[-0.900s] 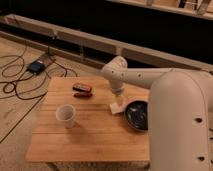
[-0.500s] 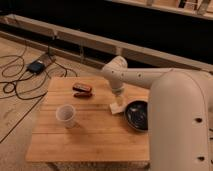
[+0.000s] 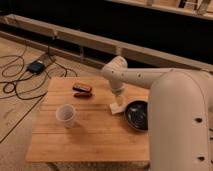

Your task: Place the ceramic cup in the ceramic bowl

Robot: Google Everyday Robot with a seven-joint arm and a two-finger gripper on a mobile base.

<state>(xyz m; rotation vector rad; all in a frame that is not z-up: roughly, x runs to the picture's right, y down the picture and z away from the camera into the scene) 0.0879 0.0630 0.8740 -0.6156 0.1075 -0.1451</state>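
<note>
while the ceramic cup (image 3: 66, 115) sits empty, the gripper (image 3: 116, 104) hangs spread beside the empty ceramic bowl (image 3: 136, 114)

Cup (image 3: 66, 115) left on table (image 3: 95, 140); bowl (image 3: 136, 115) right; gripper (image 3: 116, 104) between, near bowl.

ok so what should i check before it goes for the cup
1. Cup upright, rim up, standing alone on the left of the table: ok
2. Bowl shows nothing inside, though the arm covers its right edge: ok
3. Tool open and holding nothing, hanging just left of the bowl: ok
4. Tool clear of the white block right under it: cannot tell
5. Tool at the cup: not ok, it is well to the cup's right
6. Red thing off the line from tool to cup, farther back: ok
</note>
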